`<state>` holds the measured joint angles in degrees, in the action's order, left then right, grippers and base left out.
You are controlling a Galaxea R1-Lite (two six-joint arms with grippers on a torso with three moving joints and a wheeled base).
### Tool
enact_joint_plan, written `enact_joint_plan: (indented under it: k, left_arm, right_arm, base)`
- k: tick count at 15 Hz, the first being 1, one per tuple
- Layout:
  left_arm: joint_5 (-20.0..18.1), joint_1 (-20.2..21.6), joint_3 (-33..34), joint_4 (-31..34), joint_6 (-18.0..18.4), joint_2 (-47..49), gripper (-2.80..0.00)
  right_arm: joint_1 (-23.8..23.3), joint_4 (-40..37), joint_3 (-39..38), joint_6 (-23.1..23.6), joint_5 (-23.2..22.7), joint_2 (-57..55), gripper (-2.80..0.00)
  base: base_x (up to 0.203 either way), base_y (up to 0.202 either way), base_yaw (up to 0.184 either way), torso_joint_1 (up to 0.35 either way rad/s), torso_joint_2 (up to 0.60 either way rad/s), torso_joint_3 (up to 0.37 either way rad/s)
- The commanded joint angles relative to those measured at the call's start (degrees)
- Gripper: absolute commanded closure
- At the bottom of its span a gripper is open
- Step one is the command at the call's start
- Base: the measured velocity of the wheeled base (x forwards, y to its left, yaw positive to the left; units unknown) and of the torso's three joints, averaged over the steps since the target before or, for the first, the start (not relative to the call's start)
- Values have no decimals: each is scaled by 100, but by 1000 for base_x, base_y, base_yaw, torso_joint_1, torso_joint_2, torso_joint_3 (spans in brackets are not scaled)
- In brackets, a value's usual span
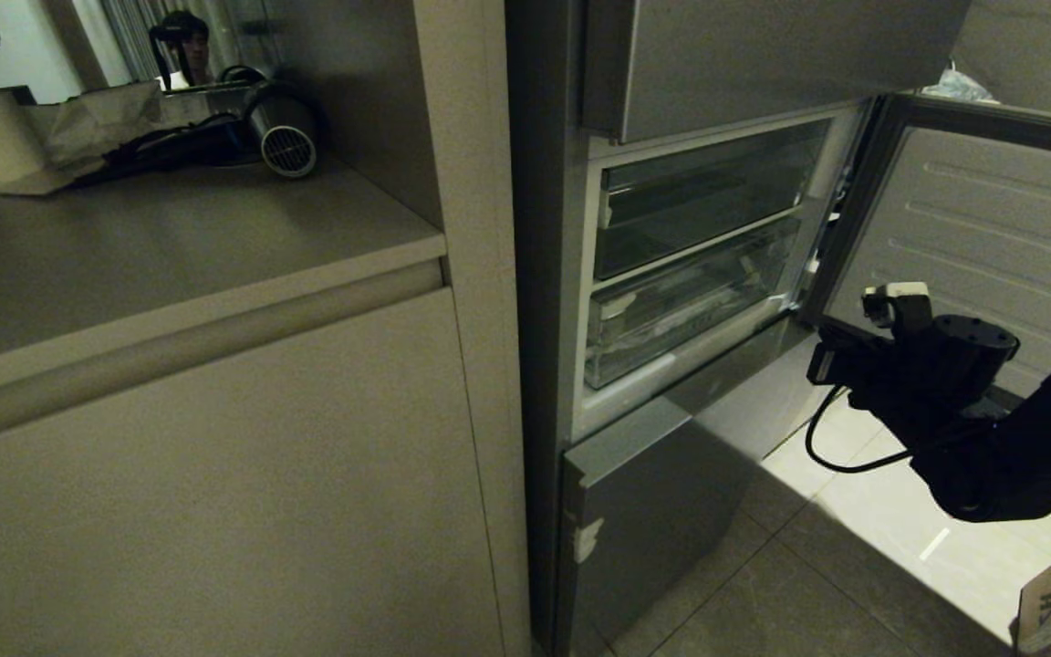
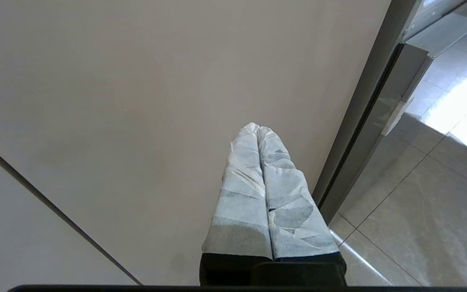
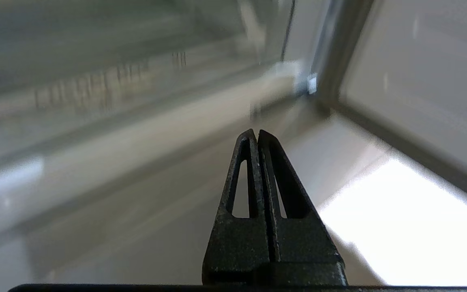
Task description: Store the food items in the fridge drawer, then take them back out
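The robot's right gripper (image 3: 256, 136), its fingers pressed together and holding nothing, hung in front of the open fridge, near the lower clear fridge drawer (image 1: 685, 310), which sat pushed in beneath the clear compartment above it (image 1: 708, 196). The left gripper (image 2: 258, 132), fingers likewise pressed together, pointed at the cabinet panel (image 2: 144, 101) beside the fridge. No potato or pepper was visible in any view. With its fingers together, the right gripper could slide off the drawer's smooth front lip instead of hooking it, or knock against the swung-out door (image 1: 982, 219) close beside the arm.
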<state>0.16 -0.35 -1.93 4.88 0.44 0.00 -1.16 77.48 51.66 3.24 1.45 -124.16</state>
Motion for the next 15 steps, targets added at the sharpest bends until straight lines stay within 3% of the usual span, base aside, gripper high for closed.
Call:
enact_joint_plan:
  k: [1,15]
  left_arm:
    - [2,0,-1,5,0,9,0]
    - [2,0,-1,5,0,9,0]
  right_arm:
    - [0,227,457,9,-81,-436,0]
    - [10,128,2267,282,15,-1242,0]
  base:
    - [0,0,0,0,0,0]
    - [0,0,0,0,0,0]
